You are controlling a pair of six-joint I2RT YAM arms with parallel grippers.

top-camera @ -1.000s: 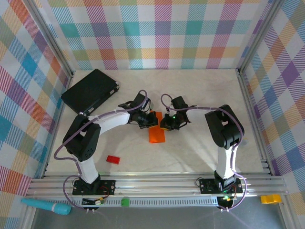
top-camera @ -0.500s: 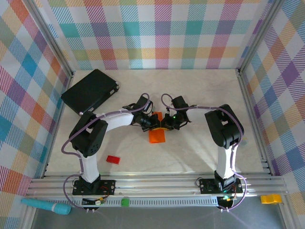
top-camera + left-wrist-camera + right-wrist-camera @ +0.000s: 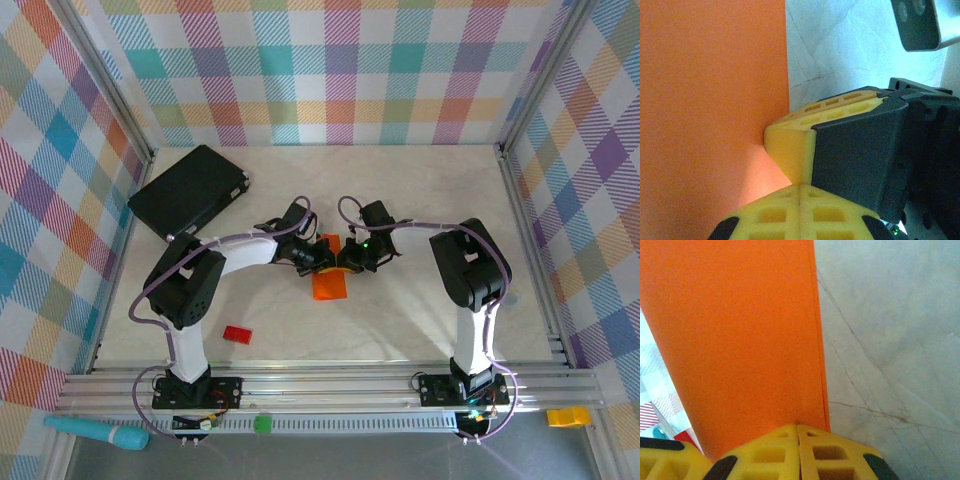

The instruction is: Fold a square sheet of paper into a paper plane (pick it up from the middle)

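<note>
So both arms are crowded onto the square sheet of paper [image 3: 330,286]. It lies on the bench [image 3: 430,200], off to the right of the black flat case [image 3: 188,190] and a bit closer to the arm bases than the case is. It looks doubled over into a narrow orange strip, not a dart yet, so this is probably mid-crease. Going nose to nose over the middle of the strip makes sense for that. One side can pin the layers while the other works the fold, since thin paper would just slide otherwise. The left gripper [image 3: 800,189] has its jaws fully closed, and the orange edge runs right into the yellow pads, so it looks pinched on the sheet. The right gripper [image 3: 797,426] is the same story, with its jaws clamped on the paper's layered edge. A small red block [image 3: 237,334] lies on the arm-base side of the case, well apart from the action.
</note>
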